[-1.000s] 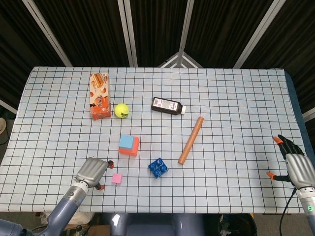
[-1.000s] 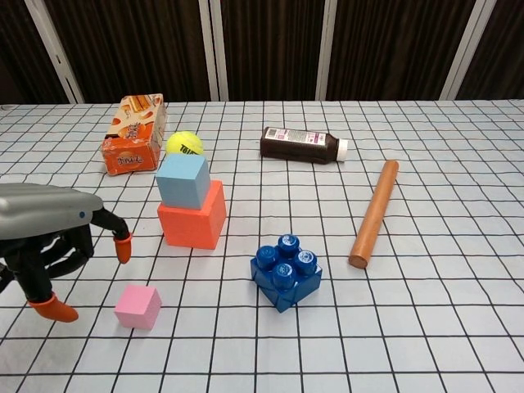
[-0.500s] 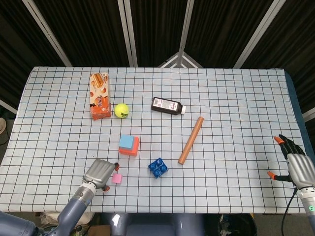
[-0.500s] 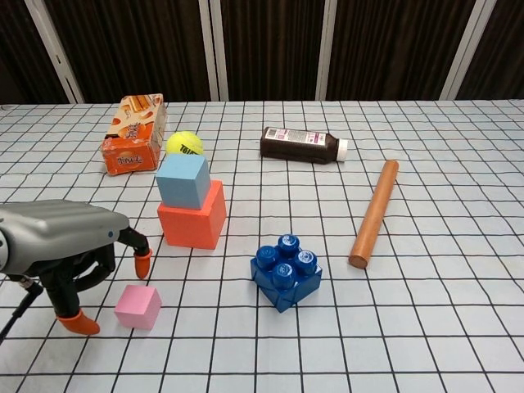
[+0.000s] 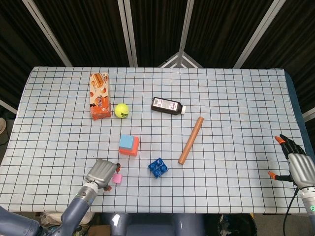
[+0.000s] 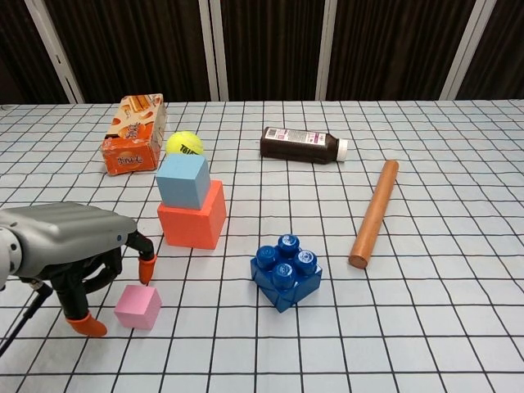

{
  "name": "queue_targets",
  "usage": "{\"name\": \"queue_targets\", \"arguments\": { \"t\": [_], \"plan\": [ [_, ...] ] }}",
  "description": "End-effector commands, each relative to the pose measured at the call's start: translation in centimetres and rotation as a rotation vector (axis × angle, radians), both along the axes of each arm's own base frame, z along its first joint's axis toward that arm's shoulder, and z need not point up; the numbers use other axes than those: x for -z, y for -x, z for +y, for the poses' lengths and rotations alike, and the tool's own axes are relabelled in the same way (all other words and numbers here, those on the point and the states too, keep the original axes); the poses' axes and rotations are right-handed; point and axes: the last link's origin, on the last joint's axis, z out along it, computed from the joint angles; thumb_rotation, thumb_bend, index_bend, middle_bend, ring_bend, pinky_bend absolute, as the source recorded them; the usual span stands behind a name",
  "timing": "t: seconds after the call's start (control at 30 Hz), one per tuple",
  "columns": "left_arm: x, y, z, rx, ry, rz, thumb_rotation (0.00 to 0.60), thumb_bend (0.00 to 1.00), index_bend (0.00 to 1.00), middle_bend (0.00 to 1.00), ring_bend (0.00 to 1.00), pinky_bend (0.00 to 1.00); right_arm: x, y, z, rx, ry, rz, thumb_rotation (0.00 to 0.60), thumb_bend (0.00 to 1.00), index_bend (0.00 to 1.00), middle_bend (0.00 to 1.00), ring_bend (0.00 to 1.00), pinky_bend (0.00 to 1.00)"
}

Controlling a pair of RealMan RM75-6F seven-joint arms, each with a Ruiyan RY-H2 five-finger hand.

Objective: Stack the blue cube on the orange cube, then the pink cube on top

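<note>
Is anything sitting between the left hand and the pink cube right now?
Nothing visible. The left hand hangs right beside the pink cube, fingers spread around it but not yet closed, with only bare tablecloth between them.

On the checkered counter (image 5: 236, 98) we see an orange snack carton (image 5: 99, 96) lying flat at the far left, a yellow tennis ball (image 5: 121, 110) just beside it, a dark bottle (image 5: 168, 106) on its side, a brown wooden rod (image 5: 190, 140) lying diagonally, and a blue studded brick (image 5: 158, 168) nearer us
</note>
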Motion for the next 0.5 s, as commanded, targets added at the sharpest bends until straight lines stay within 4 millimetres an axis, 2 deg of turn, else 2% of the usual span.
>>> {"name": "queue_targets", "arguments": {
  "t": [0.03, 0.5],
  "plan": [
    [0.02, -0.06, 0.0, 0.001, 0.0, -0.001, 0.6, 0.18, 0.37, 0.8, 0.75, 0.83, 0.06, -0.01, -0.03, -0.001, -0.003, -0.001, 0.6, 0.13, 0.0, 0.02, 0.06, 0.13],
    [0.21, -0.03, 0.3, 0.013, -0.014, 0.012, 0.6, 0.22, 0.38, 0.8, 0.75, 0.83, 0.34, 0.09, -0.28, 0.005, -0.019, -0.001, 0.6, 0.13, 0.0, 0.02, 0.06, 0.13]
  ]
}}
